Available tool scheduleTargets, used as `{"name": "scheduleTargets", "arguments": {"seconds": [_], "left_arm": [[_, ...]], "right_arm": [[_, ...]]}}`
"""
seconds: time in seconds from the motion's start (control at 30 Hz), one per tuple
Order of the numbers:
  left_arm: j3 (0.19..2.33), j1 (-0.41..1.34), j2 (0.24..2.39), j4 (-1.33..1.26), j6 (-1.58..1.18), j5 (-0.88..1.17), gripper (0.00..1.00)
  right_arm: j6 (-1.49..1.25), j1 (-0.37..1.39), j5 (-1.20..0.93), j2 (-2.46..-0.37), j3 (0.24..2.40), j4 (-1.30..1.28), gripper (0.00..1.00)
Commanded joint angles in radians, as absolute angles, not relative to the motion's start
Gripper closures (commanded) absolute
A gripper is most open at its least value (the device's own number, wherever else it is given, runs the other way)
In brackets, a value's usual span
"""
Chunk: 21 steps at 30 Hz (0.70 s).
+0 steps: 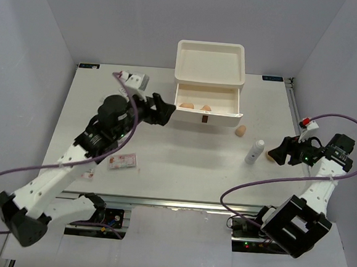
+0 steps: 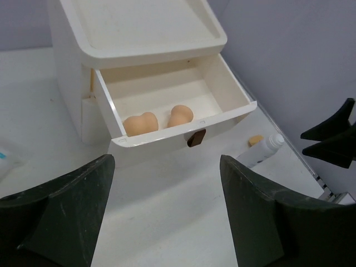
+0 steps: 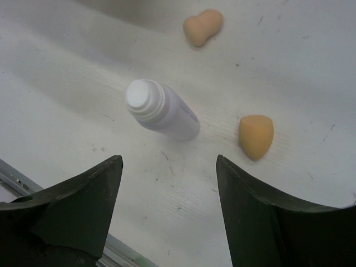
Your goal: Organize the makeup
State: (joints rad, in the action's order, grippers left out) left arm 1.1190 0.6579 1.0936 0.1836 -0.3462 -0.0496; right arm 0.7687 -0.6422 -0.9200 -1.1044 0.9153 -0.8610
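Top external view: the makeup is spread over the white table [image 1: 183, 149]. A pale bottle [image 1: 255, 152] with a ribbed white cap appears to stand upright right of centre. A tan peanut-shaped sponge [image 1: 241, 130] lies between it and the box. In the right wrist view a second, teardrop sponge [image 3: 256, 135] of deeper orange-tan rests just beside the bottle without touching it. A flat pink-labelled packet [image 1: 122, 160] lies on the left half of the table, near the left arm. A smaller packet [image 1: 89, 174] sits at that arm's edge, too small to read.

The white drawer box [image 1: 210, 58] stands at the far middle of the table, with a shallow bare tray on top. The drawer [image 1: 230, 102] just under the tray is pulled out towards the arms and has a brown handle [image 2: 196, 138] on its front. Two tan sponges [image 2: 140, 123] lie inside, side by side against the front wall. The left one is double-lobed and the right one rounder.

The left gripper [image 1: 163, 111] hovers just left of the open drawer, its fingers spread wide and holding nothing. The right gripper [image 3: 167, 161] hangs near the bottle, its fingers also parted and bare.
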Motion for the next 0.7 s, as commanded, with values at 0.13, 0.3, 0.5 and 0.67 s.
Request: {"name": "scheduleTargets", "arguments": {"seconds": [0.13, 0.3, 0.5, 0.67], "left_arm": [[0.771, 0.646, 0.752, -0.026, -0.162, -0.164, 0.09], [0.747, 0.646, 0.717, -0.013, -0.157, -0.155, 0.09], [0.746, 0.646, 0.691, -0.010, -0.156, -0.156, 0.09], [0.746, 0.646, 0.686, -0.008, -0.158, -0.150, 0.09]], "right_arm": [[0.615, -0.594, -0.676, -1.264, 0.936, -0.738, 0.21], [0.514, -0.557, -0.612, -1.391, 0.962, -0.644, 0.22], [0.454, -0.470, -0.479, -1.497, 0.994, -0.538, 0.27], [0.427, -0.442, -0.431, -1.577, 1.023, -0.483, 0.28]]}}
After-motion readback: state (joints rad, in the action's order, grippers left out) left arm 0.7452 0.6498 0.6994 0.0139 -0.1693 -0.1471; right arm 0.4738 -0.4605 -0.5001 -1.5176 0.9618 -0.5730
